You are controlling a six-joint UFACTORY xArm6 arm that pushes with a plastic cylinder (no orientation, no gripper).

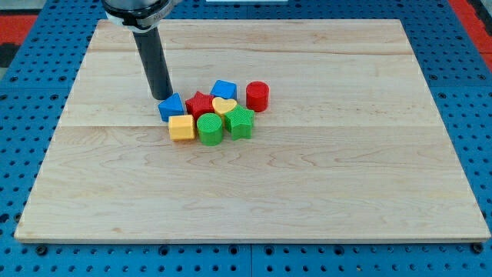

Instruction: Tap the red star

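The red star point(199, 103) sits in a tight cluster near the middle of the wooden board point(323, 177). A blue block point(171, 105) touches it on the view's left, a yellow heart point(224, 106) on its right, and a blue block point(224, 89) lies to its upper right. My tip point(162, 96) stands just above and left of the left blue block, about touching it, and a short way left of the red star.
A yellow cube point(181, 128), a green cylinder point(209, 128) and a green block point(241, 122) line the cluster's lower side. A red cylinder point(257, 96) stands at its right. A blue pegboard point(469, 115) surrounds the board.
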